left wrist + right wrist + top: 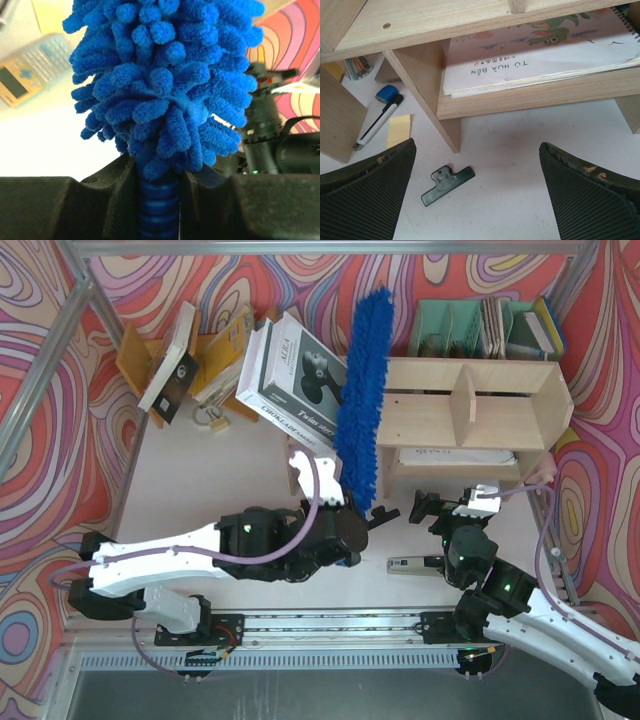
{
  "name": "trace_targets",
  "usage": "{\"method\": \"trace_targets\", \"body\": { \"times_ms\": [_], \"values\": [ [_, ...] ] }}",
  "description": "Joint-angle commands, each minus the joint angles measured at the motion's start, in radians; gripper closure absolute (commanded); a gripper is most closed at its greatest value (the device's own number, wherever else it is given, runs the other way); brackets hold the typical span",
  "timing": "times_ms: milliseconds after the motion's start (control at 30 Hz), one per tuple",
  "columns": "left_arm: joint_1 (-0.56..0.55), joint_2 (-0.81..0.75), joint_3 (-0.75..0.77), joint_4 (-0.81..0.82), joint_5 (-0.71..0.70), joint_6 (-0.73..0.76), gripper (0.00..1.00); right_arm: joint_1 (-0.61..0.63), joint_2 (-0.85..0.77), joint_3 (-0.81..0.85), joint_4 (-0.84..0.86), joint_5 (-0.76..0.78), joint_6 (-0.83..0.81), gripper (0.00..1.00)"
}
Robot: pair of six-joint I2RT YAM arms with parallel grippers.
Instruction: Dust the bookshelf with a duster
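The duster (362, 390), long, fluffy and bright blue, stretches from my left gripper (352, 525) toward the back wall along the left end of the bookshelf (500, 425). The left wrist view shows that gripper (157, 175) shut on the duster's ribbed blue handle (159, 200), with the shaggy head (165, 75) filling the frame above. My right gripper (432, 512) stands open and empty in front of the bookshelf's lower level (520, 97). A spiral notebook (545, 55) lies flat on that level.
A black clip (447, 185) lies on the table between the right fingers. A utility knife (377, 120) and a yellow sticky note (399, 130) lie under the left part of the shelf. A calculator (30, 67), leaning books (295, 375), a green organizer (470, 328) and an orange-brown stand (150, 360) surround the area.
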Motion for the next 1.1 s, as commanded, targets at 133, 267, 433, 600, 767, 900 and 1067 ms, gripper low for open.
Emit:
{"method": "trace_targets", "body": {
  "times_ms": [133,267,433,600,767,900,1067],
  "values": [
    [0.037,0.144,0.371,-0.367,-0.12,0.185,1.0,0.0,0.015,0.077,-0.089,0.115,0.073,0.01],
    [0.085,0.258,0.52,-0.52,-0.054,0.219,1.0,0.0,0.008,0.064,-0.095,0.12,0.086,0.01],
    [0.099,0.403,0.697,-0.661,-0.016,0.258,1.0,0.0,-0.03,0.05,-0.111,0.125,0.104,0.01],
    [0.109,0.51,0.824,-0.747,0.028,0.265,1.0,0.001,-0.052,0.04,-0.113,0.135,0.105,0.01],
    [0.109,0.544,0.844,-0.694,0.11,0.321,1.0,0.001,-0.037,0.04,-0.109,0.141,0.105,0.01],
    [0.1,0.555,0.856,-0.632,0.14,0.365,1.0,0.0,-0.015,0.043,-0.107,0.145,0.106,0.01],
    [0.062,0.583,0.915,-0.574,0.144,0.463,1.0,0.0,-0.013,0.043,-0.109,0.15,0.109,0.01]
  ]
}}
